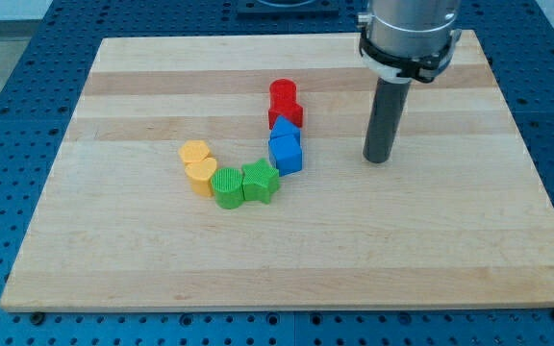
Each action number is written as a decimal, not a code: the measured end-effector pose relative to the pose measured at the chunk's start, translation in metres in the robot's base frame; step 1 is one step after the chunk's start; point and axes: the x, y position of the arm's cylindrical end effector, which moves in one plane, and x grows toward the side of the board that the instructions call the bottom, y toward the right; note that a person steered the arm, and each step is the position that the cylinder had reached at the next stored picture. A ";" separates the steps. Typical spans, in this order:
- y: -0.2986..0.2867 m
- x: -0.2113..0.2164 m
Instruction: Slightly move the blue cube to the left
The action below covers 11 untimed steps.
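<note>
The blue cube [287, 154] sits near the board's middle, with a second blue block [284, 126] touching it just above. My tip [379, 159] rests on the board to the right of the blue cube, a clear gap away and at about its height in the view. The rod rises to the arm's grey end at the view's top right.
Two red blocks [285, 101] stand above the blue ones. A green star [260, 182] and a green round block [227, 186] lie below left of the cube. Two yellow blocks [198, 165] end the arc at the left. The wooden board [142, 259] lies on a blue perforated table.
</note>
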 end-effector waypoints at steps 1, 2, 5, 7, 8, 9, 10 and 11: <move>-0.024 0.000; -0.043 0.000; -0.072 0.000; -0.080 0.000; -0.081 0.000; -0.085 0.000; -0.085 0.000; -0.072 -0.003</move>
